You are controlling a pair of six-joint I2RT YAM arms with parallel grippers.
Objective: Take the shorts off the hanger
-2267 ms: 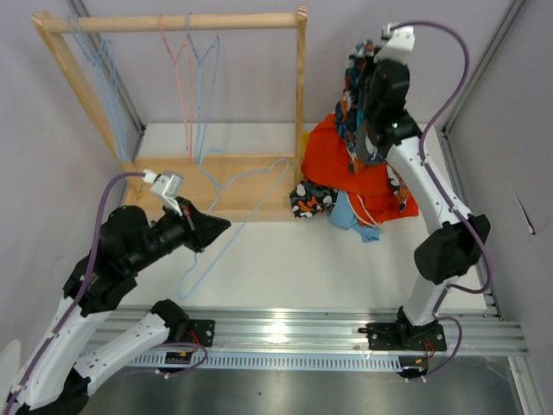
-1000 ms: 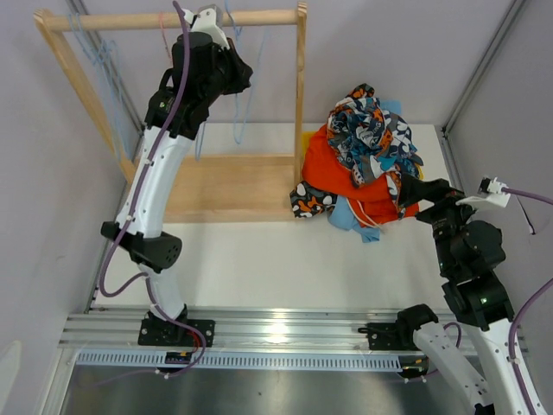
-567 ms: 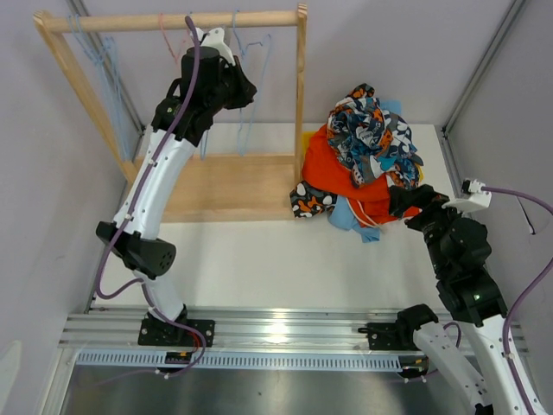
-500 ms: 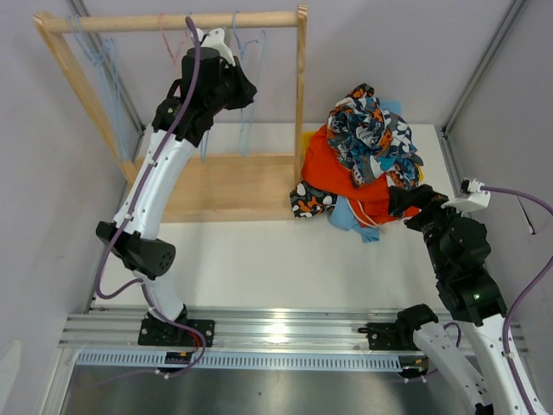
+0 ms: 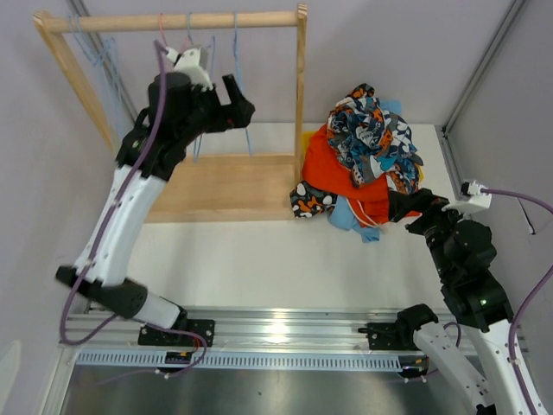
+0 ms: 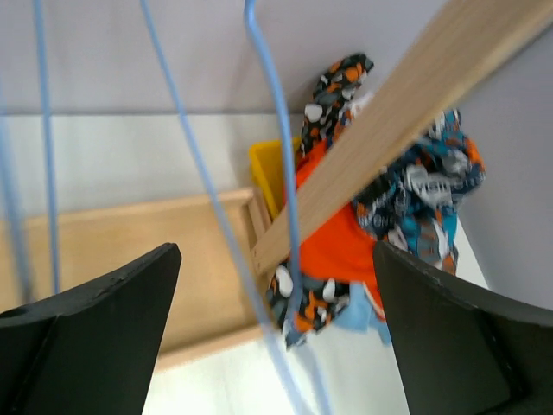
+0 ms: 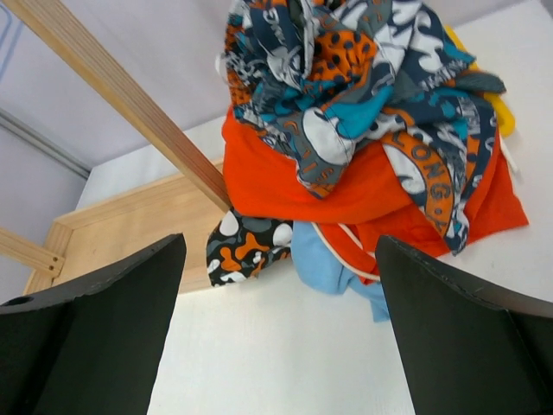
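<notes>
Lying in a heap at upper right of the top view, the shorts (image 5: 363,164) sit on the table (image 5: 276,259) just beside the wooden rack's (image 5: 173,21) right post. Print pair (image 5: 373,130) on top, plain orange pair (image 5: 321,164) under it. Camo pair (image 5: 309,199) and light blue pair (image 5: 346,216) poke out at the lower edge; navy pair can't be made out. Sth yellow (image 6: 268,169) mostly buried behind the heap. Right gripper (image 5: 404,204) near the heap's lower right, jaws spread, nothing btwn. Left gripper (image 5: 238,97) up by the blue wire hangers (image 6: 273,104), jaws wide, empty; hanger tops cut off in the wrist view.
</notes>
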